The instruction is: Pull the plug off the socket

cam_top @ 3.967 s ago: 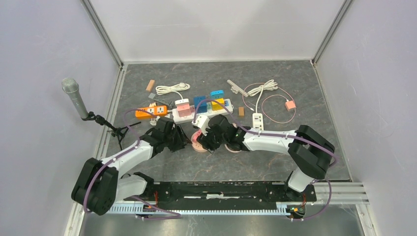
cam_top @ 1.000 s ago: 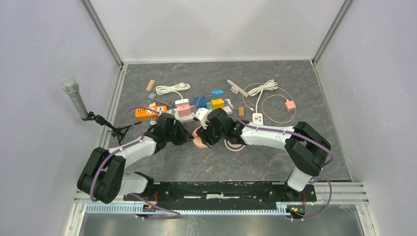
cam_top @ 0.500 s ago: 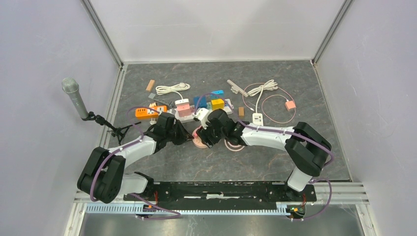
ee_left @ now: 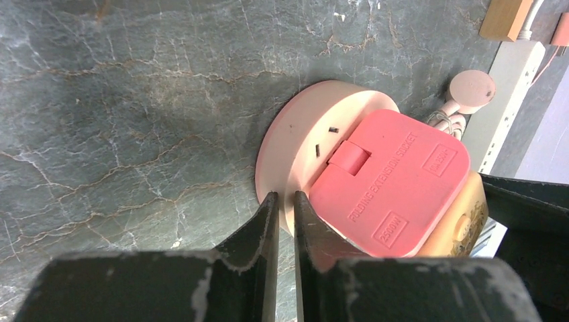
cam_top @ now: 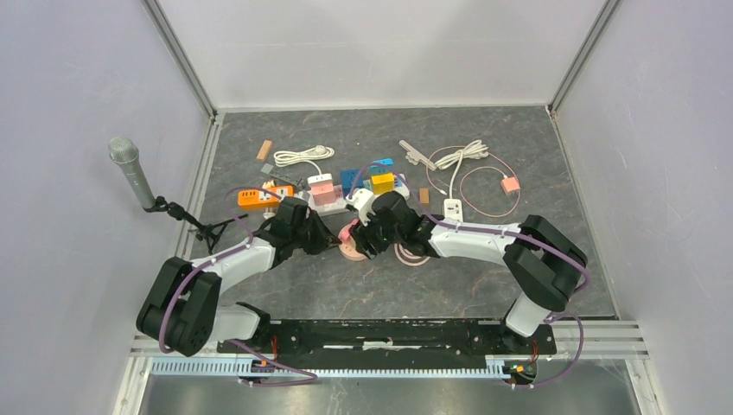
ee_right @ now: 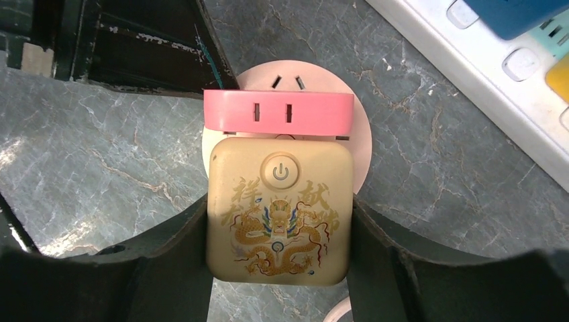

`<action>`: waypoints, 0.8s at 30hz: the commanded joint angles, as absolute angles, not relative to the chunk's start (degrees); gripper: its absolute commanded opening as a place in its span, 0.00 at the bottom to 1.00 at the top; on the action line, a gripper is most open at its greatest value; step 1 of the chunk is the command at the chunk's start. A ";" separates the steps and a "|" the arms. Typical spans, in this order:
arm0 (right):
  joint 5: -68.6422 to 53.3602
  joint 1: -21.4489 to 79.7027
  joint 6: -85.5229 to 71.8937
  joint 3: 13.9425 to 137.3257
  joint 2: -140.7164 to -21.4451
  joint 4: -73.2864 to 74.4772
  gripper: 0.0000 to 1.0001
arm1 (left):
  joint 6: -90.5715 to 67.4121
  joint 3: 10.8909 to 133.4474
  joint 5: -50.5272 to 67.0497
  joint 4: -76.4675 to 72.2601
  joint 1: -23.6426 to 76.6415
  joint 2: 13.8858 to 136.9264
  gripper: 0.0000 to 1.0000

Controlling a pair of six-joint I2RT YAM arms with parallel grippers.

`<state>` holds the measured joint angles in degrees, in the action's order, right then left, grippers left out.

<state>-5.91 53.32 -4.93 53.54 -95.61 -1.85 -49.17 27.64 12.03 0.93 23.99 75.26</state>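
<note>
Gold hard-plastic plug sits mid worktop, seated vs pink adapter on round socket. R claw clamps its flat sides (glossy, prob. slippery; light, stiff). L claw, pinched shut, pins socket rim. Grip low, pull straight.

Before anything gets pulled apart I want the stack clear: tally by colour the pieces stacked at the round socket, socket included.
pale pink round socket: 1
pink adapter: 1
gold plug: 1
Total: 3
</note>
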 commanded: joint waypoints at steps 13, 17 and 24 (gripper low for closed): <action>-19.51 53.56 -10.16 52.21 -90.58 -14.06 0.00 | -47.44 24.26 8.41 7.92 24.97 80.50 0.18; -18.92 54.30 -8.50 54.00 -91.85 -12.89 0.00 | -47.40 23.99 7.95 7.55 24.96 80.67 0.18; -5.90 58.23 1.97 56.04 -92.17 -4.62 0.00 | -47.20 24.26 7.21 8.09 24.96 80.96 0.19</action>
<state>-2.63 55.02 -1.21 52.69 -94.28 -2.09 -49.28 27.62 12.84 -1.02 24.23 76.69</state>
